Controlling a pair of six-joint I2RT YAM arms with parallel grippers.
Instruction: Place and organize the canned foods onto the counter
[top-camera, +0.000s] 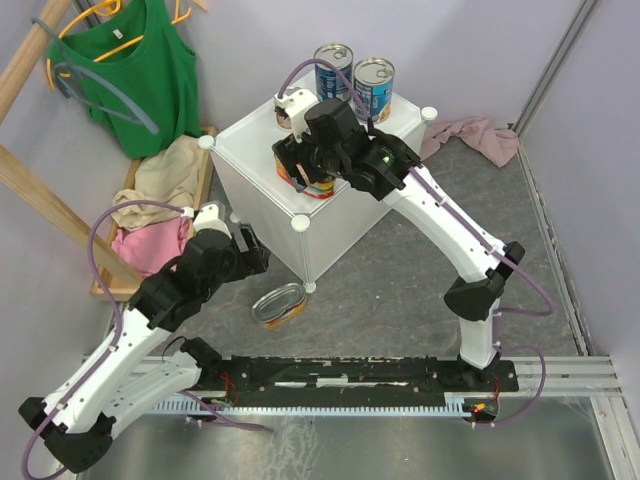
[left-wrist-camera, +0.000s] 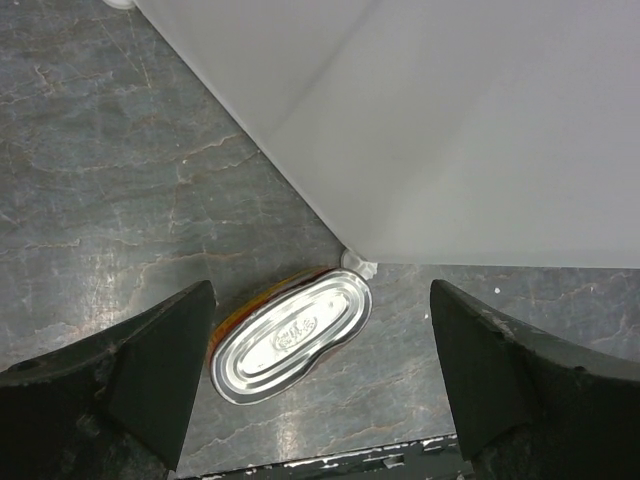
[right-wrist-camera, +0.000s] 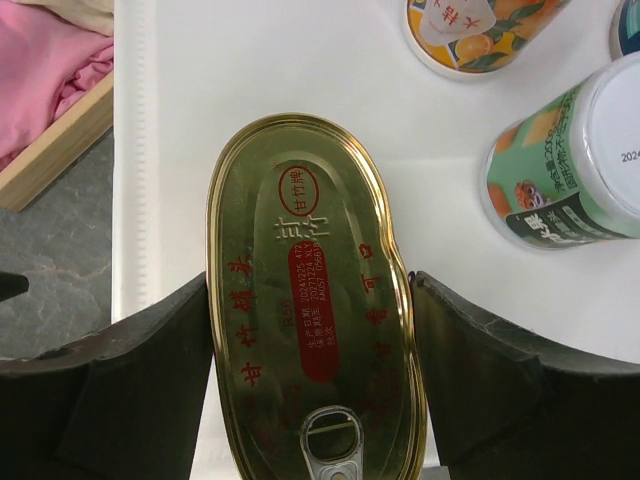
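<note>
The counter (top-camera: 262, 165) is a white cube with two tall blue-labelled cans (top-camera: 333, 68) at its back edge. My right gripper (top-camera: 305, 172) is over its top, opening around a flat oval gold-lidded tin (right-wrist-camera: 310, 300) that fills the gap between the fingers (right-wrist-camera: 150, 370). Beside it on the white top stand a green-white can (right-wrist-camera: 565, 170) and an orange can (right-wrist-camera: 465, 30). A second oval tin (left-wrist-camera: 290, 335) with a silvery lid lies on the grey floor by the counter's front corner (left-wrist-camera: 357, 263). My left gripper (left-wrist-camera: 320, 300) hangs open above it, touching nothing.
A wooden clothes rack (top-camera: 30, 60) with a green top (top-camera: 130, 70) stands at the left, over a pile of pink and beige clothes (top-camera: 155, 215). A pink cloth (top-camera: 475, 135) lies behind the counter on the right. The arms' base rail (top-camera: 350, 375) runs along the near edge.
</note>
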